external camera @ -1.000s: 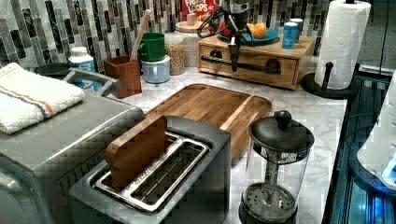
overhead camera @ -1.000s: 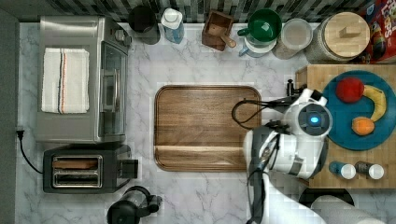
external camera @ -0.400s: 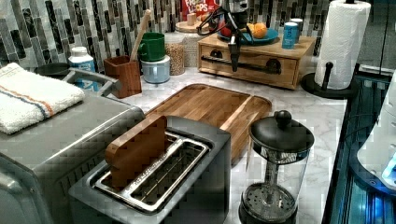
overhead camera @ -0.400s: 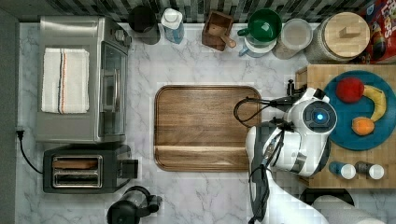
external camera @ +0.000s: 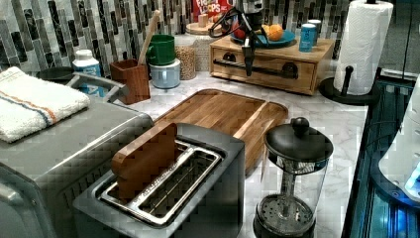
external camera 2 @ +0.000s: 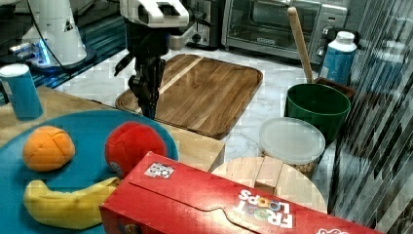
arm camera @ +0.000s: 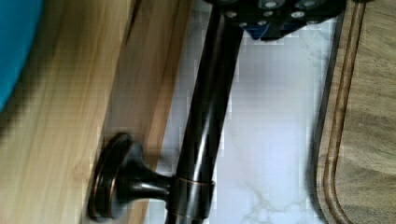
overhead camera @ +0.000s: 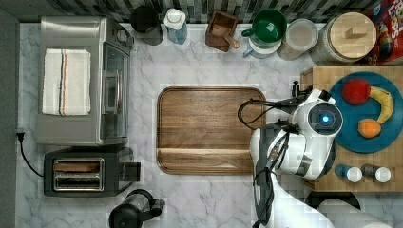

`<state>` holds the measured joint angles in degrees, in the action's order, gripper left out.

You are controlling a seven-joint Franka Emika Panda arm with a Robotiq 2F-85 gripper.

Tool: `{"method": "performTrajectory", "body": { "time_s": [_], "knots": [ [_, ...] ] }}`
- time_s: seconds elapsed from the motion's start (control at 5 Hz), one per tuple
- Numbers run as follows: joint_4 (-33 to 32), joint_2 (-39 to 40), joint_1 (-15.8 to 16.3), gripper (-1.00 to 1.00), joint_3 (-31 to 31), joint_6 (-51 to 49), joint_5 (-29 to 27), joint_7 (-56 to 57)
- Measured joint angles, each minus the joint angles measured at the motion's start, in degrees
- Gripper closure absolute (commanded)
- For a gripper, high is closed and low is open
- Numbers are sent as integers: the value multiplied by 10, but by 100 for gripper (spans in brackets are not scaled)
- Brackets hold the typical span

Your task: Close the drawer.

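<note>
The drawer [external camera: 277, 63] is the light wooden front with a thin dark handle [external camera: 270, 72], set in the box under the blue plate. In the left view its front sits close to flush with the box. My gripper [external camera: 247, 58] hangs straight down in front of it, shut just in front of the handle. The wrist view shows the dark handle bar [arm camera: 205, 116] running up toward my fingers [arm camera: 280, 11], beside the shadowed drawer front [arm camera: 149, 93]. In the right view my gripper [external camera 2: 148, 105] points down just off the box's front edge. From the top, my arm's wrist [overhead camera: 323, 118] covers the box's left edge.
A dark wooden tray [overhead camera: 209, 128] lies on the marble counter just off the drawer's front. The blue plate [overhead camera: 366, 142] with fruit and two shakers [overhead camera: 354, 173] sit on the box top. A paper towel roll [external camera: 364, 44] stands beside the box; jars and a green mug [overhead camera: 266, 26] line the back wall.
In the top view my arm has shifted slightly to the right, toward the wooden box. The gripper stays at the handle.
</note>
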<state>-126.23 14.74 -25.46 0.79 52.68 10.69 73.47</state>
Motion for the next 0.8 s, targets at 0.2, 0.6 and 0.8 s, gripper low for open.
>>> {"method": "performTrajectory", "body": {
  "time_s": [0.2, 0.6, 0.8],
  "knots": [
    [-1, 0, 3, 100, -4, 3, -2, 0],
    [-1, -1, 4, 100, -5, 2, -1, 1],
    [-4, -1, 6, 100, -6, 8, -1, 1]
  ]
}}
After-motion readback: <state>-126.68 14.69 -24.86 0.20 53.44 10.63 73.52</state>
